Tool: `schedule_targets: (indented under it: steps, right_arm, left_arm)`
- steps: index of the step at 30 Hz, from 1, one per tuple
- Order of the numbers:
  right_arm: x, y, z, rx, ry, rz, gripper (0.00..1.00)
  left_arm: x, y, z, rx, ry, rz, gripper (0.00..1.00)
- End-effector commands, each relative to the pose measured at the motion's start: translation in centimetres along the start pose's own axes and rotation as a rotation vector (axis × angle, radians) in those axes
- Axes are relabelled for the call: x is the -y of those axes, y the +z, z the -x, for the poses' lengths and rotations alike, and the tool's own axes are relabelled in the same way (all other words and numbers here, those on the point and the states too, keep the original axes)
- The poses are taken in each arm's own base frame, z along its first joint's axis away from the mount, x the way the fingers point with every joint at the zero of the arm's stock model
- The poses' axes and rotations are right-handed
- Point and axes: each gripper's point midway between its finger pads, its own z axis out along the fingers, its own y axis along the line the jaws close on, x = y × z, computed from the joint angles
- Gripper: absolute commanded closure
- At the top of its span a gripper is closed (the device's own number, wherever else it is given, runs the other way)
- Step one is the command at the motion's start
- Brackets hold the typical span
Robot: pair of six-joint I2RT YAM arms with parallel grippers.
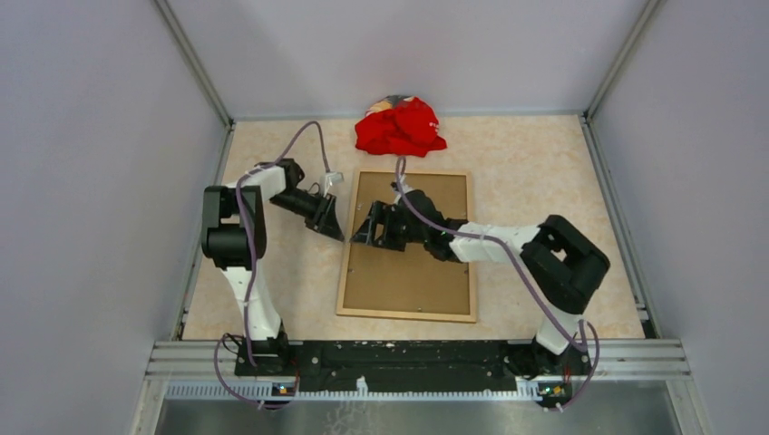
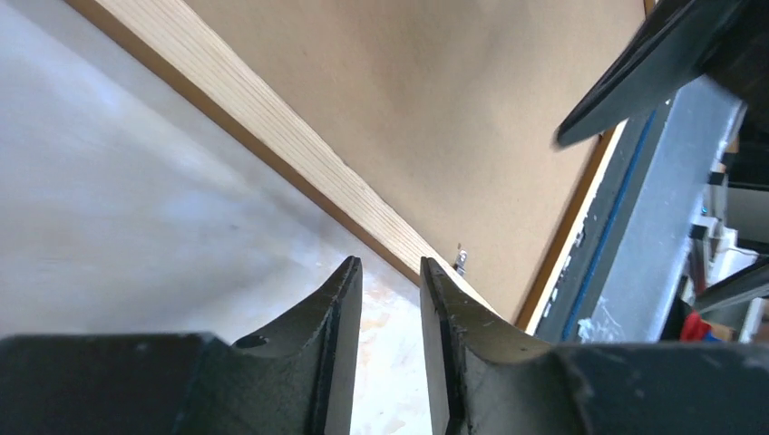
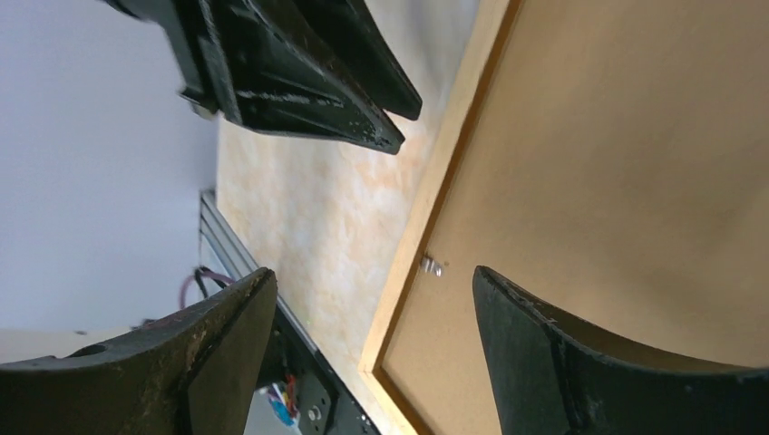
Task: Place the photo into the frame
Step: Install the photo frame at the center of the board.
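Note:
The frame (image 1: pixel 345 263) of light wooden strips lies flat on the table with a plain brown board (image 1: pixel 413 276) filling it. The photo is not in view. My left gripper (image 1: pixel 332 227) hovers just left of the frame's left strip (image 2: pixel 272 127), its jaws a narrow gap apart and empty (image 2: pixel 388 265). My right gripper (image 1: pixel 365 232) is wide open and empty over the same strip (image 3: pixel 426 208) and the board (image 3: pixel 617 163), midpoint (image 3: pixel 372 276). The two grippers face each other closely.
A crumpled red cloth (image 1: pixel 399 127) lies at the back, just beyond the frame's far edge. A small metal clip (image 3: pixel 433 265) sits on the frame's inner left edge. Grey walls enclose the table on three sides; the metal rail (image 1: pixel 417 358) runs along the front.

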Motion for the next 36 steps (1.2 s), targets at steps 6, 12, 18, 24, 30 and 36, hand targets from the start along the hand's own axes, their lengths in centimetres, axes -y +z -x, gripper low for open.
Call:
schedule_targets:
  steps: [6, 12, 18, 24, 30, 36]
  right_arm:
    - [1.4, -3.2, 9.5, 0.175, -0.060, -0.022, 0.20]
    - [3.4, 0.1, 11.4, 0.152, -0.065, -0.035, 0.21]
    - [3.7, 3.9, 12.4, 0.117, -0.048, -0.014, 0.22]
    - [4.1, 6.6, 12.8, 0.089, -0.016, 0.004, 0.24]
    - [4.8, 8.2, 12.3, 0.061, 0.019, 0.016, 0.26]
    - [4.6, 8.9, 11.7, 0.047, 0.031, 0.030, 0.27]
  left_arm:
    - [-1.1, -1.4, 6.7, 0.146, -0.002, -0.026, 0.57]
    - [-2.4, -0.5, 7.6, 0.161, -0.044, -0.052, 0.59]
    - [-2.8, 0.4, 7.2, 0.150, -0.054, -0.071, 0.69]
    - [-3.4, 1.1, 6.2, 0.138, -0.072, -0.078, 0.73]
    - [-3.5, 1.5, 5.7, 0.131, -0.076, -0.079, 0.74]
    - [-3.4, 1.4, 5.7, 0.132, -0.071, -0.077, 0.74]
